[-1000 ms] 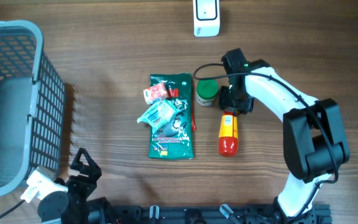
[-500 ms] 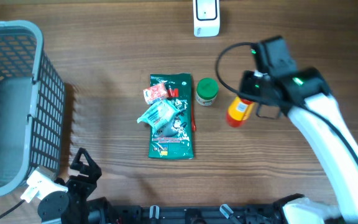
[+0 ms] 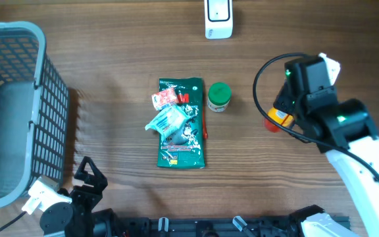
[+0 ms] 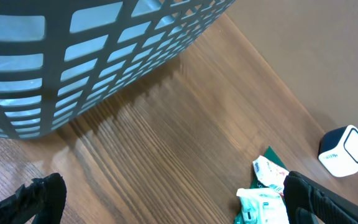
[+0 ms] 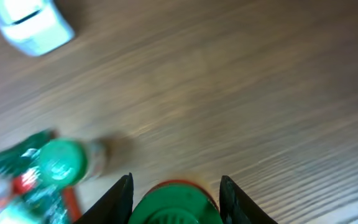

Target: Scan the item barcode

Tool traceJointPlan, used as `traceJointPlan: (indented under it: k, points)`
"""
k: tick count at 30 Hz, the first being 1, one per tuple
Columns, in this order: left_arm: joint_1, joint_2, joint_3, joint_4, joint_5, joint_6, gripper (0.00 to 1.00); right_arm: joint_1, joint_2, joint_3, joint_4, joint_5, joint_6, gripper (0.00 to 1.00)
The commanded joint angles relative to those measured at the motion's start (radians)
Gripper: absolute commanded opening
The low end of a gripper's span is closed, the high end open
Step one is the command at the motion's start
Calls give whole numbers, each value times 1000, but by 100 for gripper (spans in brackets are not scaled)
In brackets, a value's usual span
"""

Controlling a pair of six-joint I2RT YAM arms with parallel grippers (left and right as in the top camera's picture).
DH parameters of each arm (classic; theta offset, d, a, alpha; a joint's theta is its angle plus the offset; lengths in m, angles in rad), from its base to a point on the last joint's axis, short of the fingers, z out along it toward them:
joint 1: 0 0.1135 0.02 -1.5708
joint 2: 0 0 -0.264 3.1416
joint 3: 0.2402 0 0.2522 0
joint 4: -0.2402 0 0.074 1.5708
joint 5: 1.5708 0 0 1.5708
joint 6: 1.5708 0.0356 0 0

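Yellow-red bottle [image 3: 276, 118] sits in the right gripper [image 5: 176, 199], jaws clamped on it either side just under its green cap, seemingly clear of the worktop [image 3: 110, 39]. The wrist view shows it cap-end on, so its long axis probably runs along the jaws' pointing direction (mostly hidden under the arm from overhead). The white scanner [image 3: 218, 18] lies well apart, toward the far edge and to the bottle's left. The right arm is far nearer. The left gripper [image 4: 176, 199] is parked by the basket [image 3: 45, 79], jaws wide apart, empty.
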Motion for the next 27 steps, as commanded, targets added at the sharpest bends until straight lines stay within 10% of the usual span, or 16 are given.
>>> traceJointPlan:
  k: [1, 27]
  points:
    - [2, -3, -3, 0, -13, -6, 100, -3, 16, -112, 84, 123, 133, 14]
    - [2, -3, -3, 0, -13, -6, 100, -2, 129, -338, 369, 268, 227, 20]
